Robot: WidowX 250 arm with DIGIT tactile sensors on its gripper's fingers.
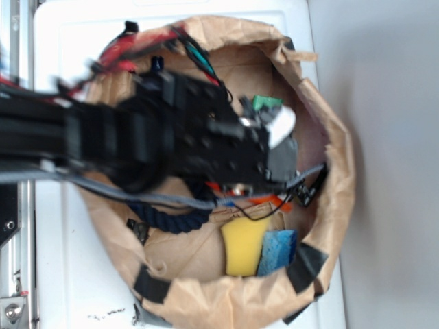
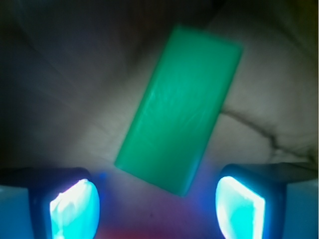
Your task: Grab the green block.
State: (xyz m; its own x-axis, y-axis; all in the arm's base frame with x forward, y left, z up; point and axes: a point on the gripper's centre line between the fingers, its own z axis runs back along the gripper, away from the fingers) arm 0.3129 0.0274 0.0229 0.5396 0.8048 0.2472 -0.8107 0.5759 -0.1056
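From the exterior view, my arm (image 1: 137, 137) reaches across a crumpled paper bag (image 1: 339, 185) that serves as a bin, and it hides most of what lies inside. My gripper (image 1: 278, 133) hangs over the far side of the bag. Only a corner of the block (image 1: 266, 102) peeks out just past it, so that is where the target sits: on the bag floor, almost under me. Nearer the bag's front wall a yellow sponge (image 1: 243, 247) and a blue sponge (image 1: 278, 250) lie side by side, touching, well apart from the block. A dark rope (image 1: 171, 218) curls below my arm.

From the wrist view, the block (image 2: 182, 107) lies flat on the brown paper, tilted, its long axis running from upper right to lower left. My two pads (image 2: 75, 209) glow at the bottom corners, spread wide with nothing between them, so my jaws are open. The block's near end sits between them but ahead of the tips. I judge I should rotate to square the pads to its long sides, then descend.
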